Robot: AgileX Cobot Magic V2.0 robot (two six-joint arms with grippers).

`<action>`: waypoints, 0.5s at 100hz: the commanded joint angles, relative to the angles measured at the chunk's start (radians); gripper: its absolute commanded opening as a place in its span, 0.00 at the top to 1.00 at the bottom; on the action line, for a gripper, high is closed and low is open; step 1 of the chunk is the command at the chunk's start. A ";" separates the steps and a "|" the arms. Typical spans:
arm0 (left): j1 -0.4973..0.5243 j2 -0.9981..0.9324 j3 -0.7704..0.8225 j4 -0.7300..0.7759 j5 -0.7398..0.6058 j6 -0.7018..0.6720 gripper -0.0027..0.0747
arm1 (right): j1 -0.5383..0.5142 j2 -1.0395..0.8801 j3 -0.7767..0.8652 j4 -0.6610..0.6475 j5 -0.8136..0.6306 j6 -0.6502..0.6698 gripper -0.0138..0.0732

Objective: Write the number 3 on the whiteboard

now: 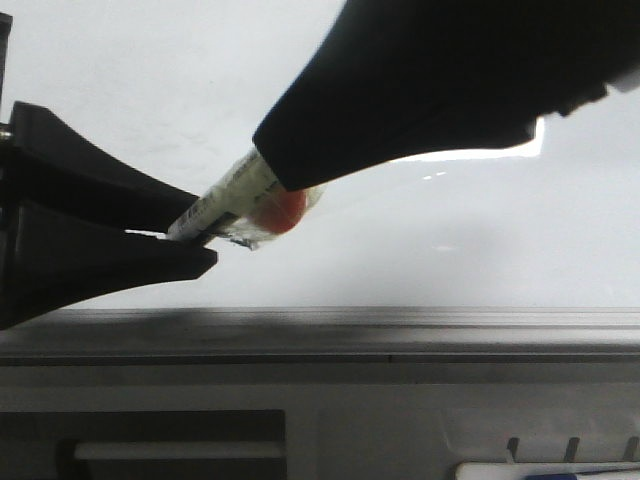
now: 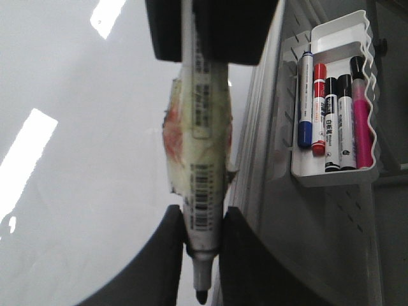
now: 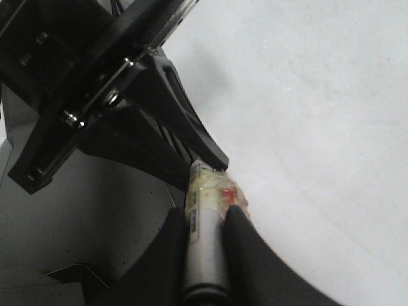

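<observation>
The whiteboard [image 1: 420, 240] fills the background, with its grey ledge [image 1: 400, 325] along the near edge; no drawn 3 shows on it. A white marker pen [image 1: 225, 200], wrapped mid-body in clear tape over an orange patch, is held by both grippers. My left gripper [image 1: 200, 228] is shut on its tip end; in the left wrist view [image 2: 203, 213] the bare black tip [image 2: 201, 296] pokes out past the fingers, off the board. My right gripper [image 1: 285, 165] comes from the upper right and is shut on the pen's rear end [image 3: 204, 255].
A white tray [image 2: 331, 178] hangs on the grey perforated panel beside the board, holding blue, red, black and pink markers. A bright rectangular light reflection [image 2: 25, 159] lies on the board. The left arm's black body [image 3: 83, 95] is close to my right gripper.
</observation>
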State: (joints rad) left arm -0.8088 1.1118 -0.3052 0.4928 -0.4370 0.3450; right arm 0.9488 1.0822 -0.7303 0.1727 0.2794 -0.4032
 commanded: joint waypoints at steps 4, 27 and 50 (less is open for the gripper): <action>-0.006 -0.011 -0.025 -0.046 -0.082 -0.013 0.73 | -0.008 -0.011 -0.035 -0.001 -0.072 -0.006 0.91; -0.006 -0.079 -0.025 -0.238 -0.080 -0.013 0.25 | -0.015 -0.024 -0.067 -0.001 -0.053 0.006 0.91; -0.006 -0.219 -0.025 -0.332 -0.067 -0.013 0.25 | -0.136 -0.024 -0.180 -0.001 0.057 0.007 0.91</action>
State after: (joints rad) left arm -0.8088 0.9470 -0.3052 0.2243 -0.4373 0.3450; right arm 0.8621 1.0822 -0.8399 0.1727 0.3658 -0.3996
